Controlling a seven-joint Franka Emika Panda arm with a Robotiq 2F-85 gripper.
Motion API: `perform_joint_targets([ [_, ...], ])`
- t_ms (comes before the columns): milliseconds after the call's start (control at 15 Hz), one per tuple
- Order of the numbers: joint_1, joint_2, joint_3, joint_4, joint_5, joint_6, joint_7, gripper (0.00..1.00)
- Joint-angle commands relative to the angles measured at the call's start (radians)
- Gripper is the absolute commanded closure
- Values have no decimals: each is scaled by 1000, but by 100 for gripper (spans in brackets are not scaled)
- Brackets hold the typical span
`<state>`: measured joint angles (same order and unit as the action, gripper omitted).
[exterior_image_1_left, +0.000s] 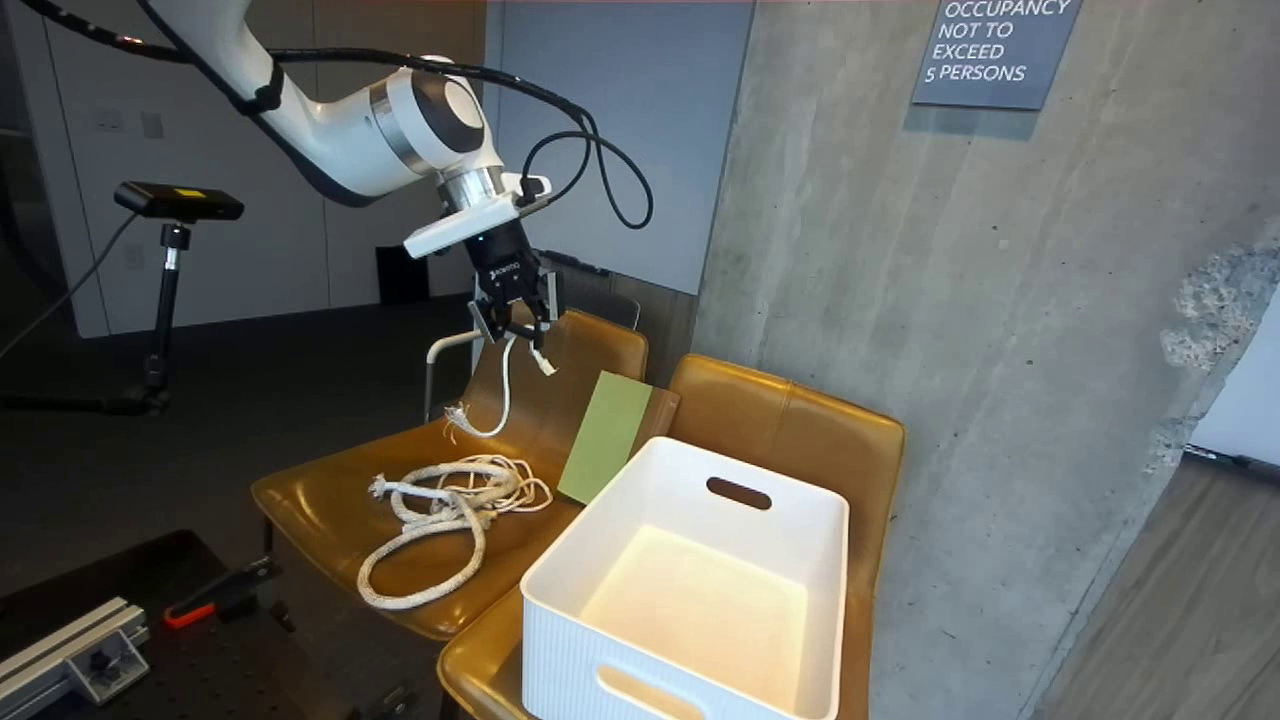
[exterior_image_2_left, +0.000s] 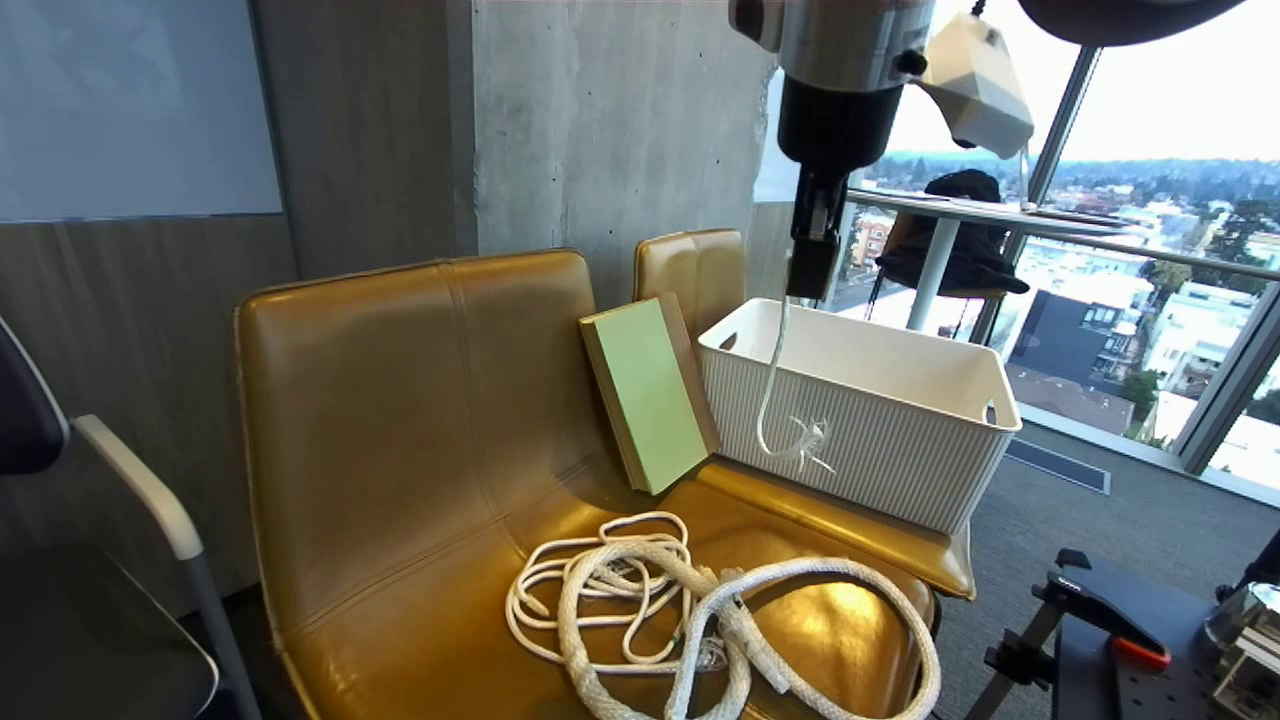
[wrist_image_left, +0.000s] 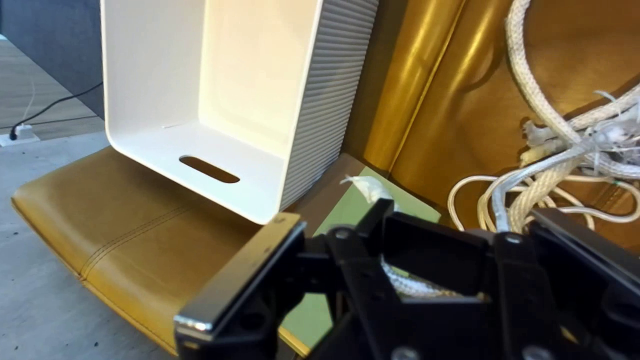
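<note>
rope (exterior_image_1_left: 505, 390), white and frayed, hangs above the tan leather chairs (exterior_image_1_left: 340, 490) because the gripper (exterior_image_1_left: 522, 330) has its fingers pinched together on it near one end, letting the longer tail droop. below, we see coiled cords (exterior_image_2_left: 742, 632) spread toward the front edge of one seat (exterior_image_2_left: 430, 620); at its side edge the green block (exterior_image_2_left: 650, 395) is tilted, propped, we judge, by the backrest (exterior_image_2_left: 400, 400) or the white bin (exterior_image_2_left: 900, 450).
</note>
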<state>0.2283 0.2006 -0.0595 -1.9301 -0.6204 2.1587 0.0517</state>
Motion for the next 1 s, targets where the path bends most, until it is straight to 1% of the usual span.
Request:
perform_joint_targets([
  [0, -30, -178, 56, -252, -77, 105, 82, 100],
  [133, -40, -235, 77, -350, -122, 172, 133, 100],
  [267, -56, -225, 92, -363, -150, 232, 162, 100],
  [467, -88, -156, 89, -319, -161, 319, 172, 100],
  [667, -114, -71, 83, -255, -130, 381, 156, 100],
  [800, -123, -4, 84, -193, -95, 399, 134, 100],
  [933, -122, 58, 94, -122, -17, 392, 96, 100],
])
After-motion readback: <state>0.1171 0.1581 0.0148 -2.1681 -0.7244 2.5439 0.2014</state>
